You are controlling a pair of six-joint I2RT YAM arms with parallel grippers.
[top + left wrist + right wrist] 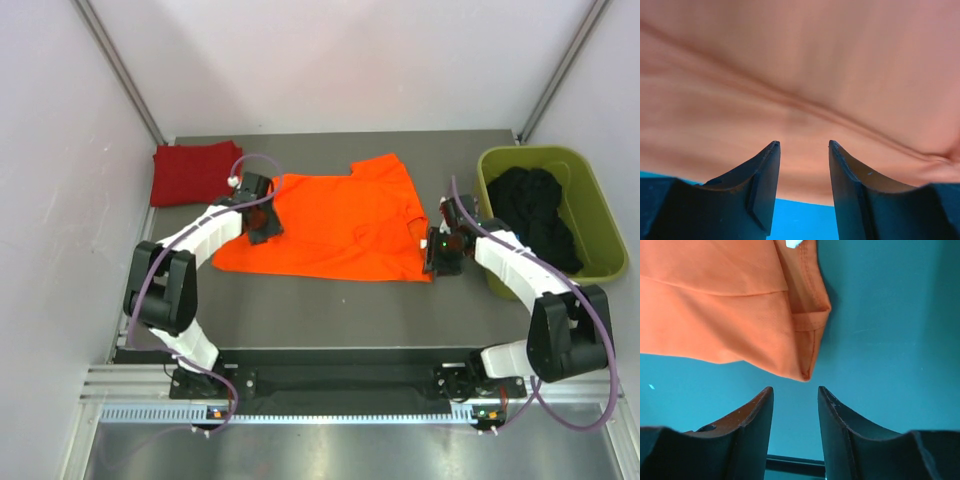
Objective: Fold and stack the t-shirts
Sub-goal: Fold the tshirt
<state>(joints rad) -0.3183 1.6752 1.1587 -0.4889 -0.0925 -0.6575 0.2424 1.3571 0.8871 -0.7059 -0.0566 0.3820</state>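
The bright orange t-shirt (340,225) lies spread across the middle of the table, partly folded over itself. At the back left sits the dark red t-shirt (190,172), folded into a square. My left gripper (264,232) hovers over the orange shirt's left edge, open; in the left wrist view orange fabric (800,75) fills the picture beyond the left gripper (803,145), with nothing between the fingers. My right gripper (438,262) stands open at the shirt's near right corner. That hemmed corner (805,371) lies just ahead of the right gripper (795,389), untouched.
An olive-green tub (530,153) at the right holds dark clothing (540,210), close behind my right arm. White walls close in both sides and the back. A metal rail (330,412) runs along the near edge.
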